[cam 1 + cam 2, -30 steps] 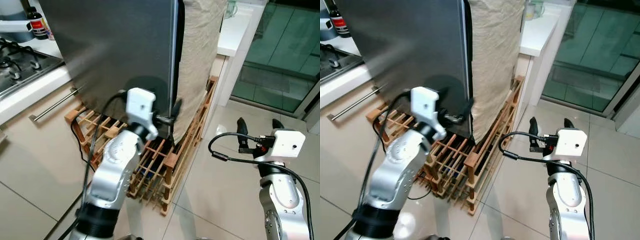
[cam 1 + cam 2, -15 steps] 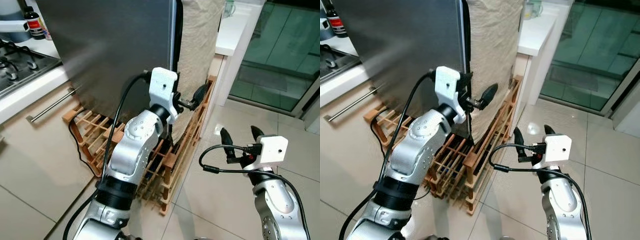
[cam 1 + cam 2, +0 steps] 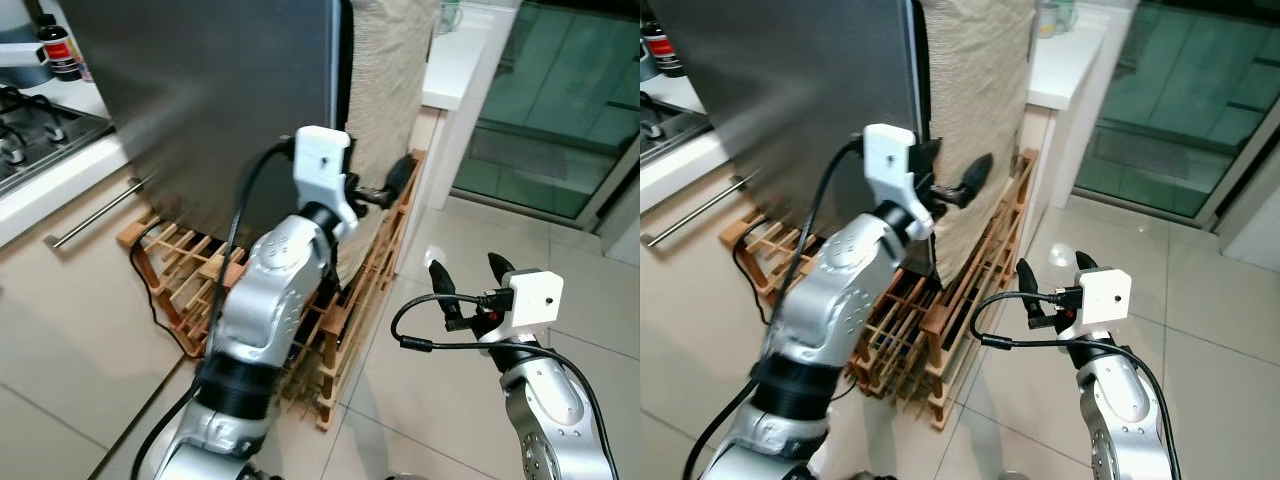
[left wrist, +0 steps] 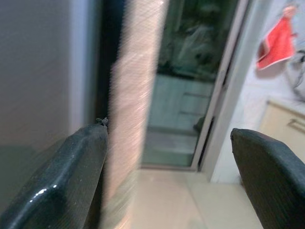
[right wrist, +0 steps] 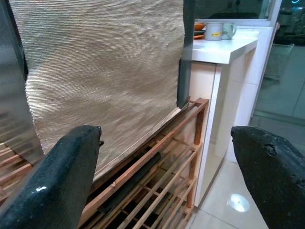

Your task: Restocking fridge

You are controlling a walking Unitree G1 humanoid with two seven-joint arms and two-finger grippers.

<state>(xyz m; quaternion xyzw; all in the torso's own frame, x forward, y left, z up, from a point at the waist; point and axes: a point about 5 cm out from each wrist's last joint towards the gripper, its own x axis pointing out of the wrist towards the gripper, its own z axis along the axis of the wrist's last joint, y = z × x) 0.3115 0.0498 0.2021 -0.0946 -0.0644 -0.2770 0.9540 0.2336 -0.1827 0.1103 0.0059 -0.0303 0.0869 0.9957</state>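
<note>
Left tool (image 3: 385,190) raised at fridge (image 3: 220,110) door's front edge, fingers spread, one tip at dark gap beside beige cloth (image 3: 390,90). Right tool (image 3: 465,280) low over tiled floor (image 3: 420,400), fingers spread, holding nothing. Wooden rack (image 3: 340,320) under fridge. White desk (image 3: 455,65) beyond cloth.

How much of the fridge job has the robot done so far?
Nothing is stocked yet: the fridge door looks closed and both grippers are empty. The left gripper, jaws open, is raised at the door's edge by the beige cloth. The right gripper waits open over the floor. Opening and loading remain.
</note>
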